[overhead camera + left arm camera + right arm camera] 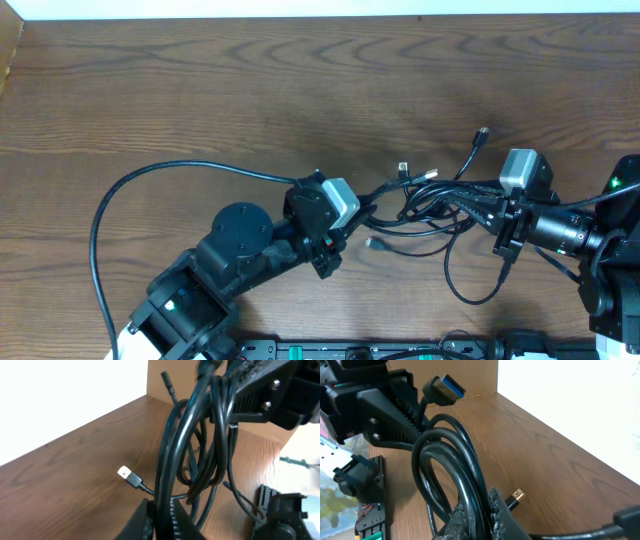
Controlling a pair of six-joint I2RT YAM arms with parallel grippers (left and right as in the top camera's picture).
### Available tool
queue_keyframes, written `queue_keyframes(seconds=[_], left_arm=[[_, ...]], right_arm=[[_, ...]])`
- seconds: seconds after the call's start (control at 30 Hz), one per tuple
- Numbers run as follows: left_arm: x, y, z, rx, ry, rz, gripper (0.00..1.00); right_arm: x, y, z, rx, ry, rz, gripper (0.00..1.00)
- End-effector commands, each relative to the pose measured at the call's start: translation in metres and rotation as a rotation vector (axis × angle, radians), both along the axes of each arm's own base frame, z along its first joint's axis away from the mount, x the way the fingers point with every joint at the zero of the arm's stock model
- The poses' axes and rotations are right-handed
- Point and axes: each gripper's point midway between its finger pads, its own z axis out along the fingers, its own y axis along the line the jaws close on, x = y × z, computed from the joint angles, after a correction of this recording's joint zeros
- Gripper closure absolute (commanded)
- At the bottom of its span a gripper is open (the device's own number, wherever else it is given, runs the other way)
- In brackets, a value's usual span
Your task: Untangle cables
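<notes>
My left gripper [160, 515] pinches several strands of the cables [172, 430], my right gripper [476, 517] is clamped tight on the same tangle, bundle strung between the two.

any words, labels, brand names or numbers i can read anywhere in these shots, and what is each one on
No text can be read in any view.
Cables: plain black, no print visible.
Blue plug: no marking visible.
Table: bare wood grain, no label.
Green parts by the table's edge: too blurred to tell whether they carry any print.
</notes>
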Motion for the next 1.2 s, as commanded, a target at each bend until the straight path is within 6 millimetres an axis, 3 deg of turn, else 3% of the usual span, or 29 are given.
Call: queue_keyframes(seconds=[0.0, 0.2, 0.5, 0.57, 0.83, 1.07, 1.17], left_arm=[[-0.002, 0.005, 0.006, -0.008, -0.019, 0.008, 0.85], [-0.003, 0.006, 0.007, -0.009, -0.02, 0.008, 0.85], [-0.007, 0.01, -0.013, 0.052, 0.042, 0.008, 0.83], [-0.007, 0.01, -0.012, 0.048, 0.038, 0.009, 0.77], [-0.003, 0.007, 0.004, 0.002, -0.011, 0.013, 0.69], [0.028, 0.027, 0.011, 0.011, -0.07, 0.221, 0.67], [0.031, 0.029, 0.011, 0.013, -0.075, 0.241, 0.62]], right_arm=[[0.001, -0.003, 0.005, 0.001, -0.008, -0.023, 0.99], [0.001, -0.003, 0.005, 0.002, -0.007, -0.023, 0.99], [0.002, -0.003, 0.005, 0.001, -0.001, -0.031, 0.99], [0.002, -0.003, 0.005, 0.002, -0.001, -0.03, 0.99], [-0.002, 0.0, 0.007, 0.025, 0.013, -0.005, 0.99], [-0.014, 0.006, 0.014, 0.063, 0.011, 0.069, 0.99], [-0.015, 0.007, 0.015, 0.068, 0.007, 0.078, 0.99]])
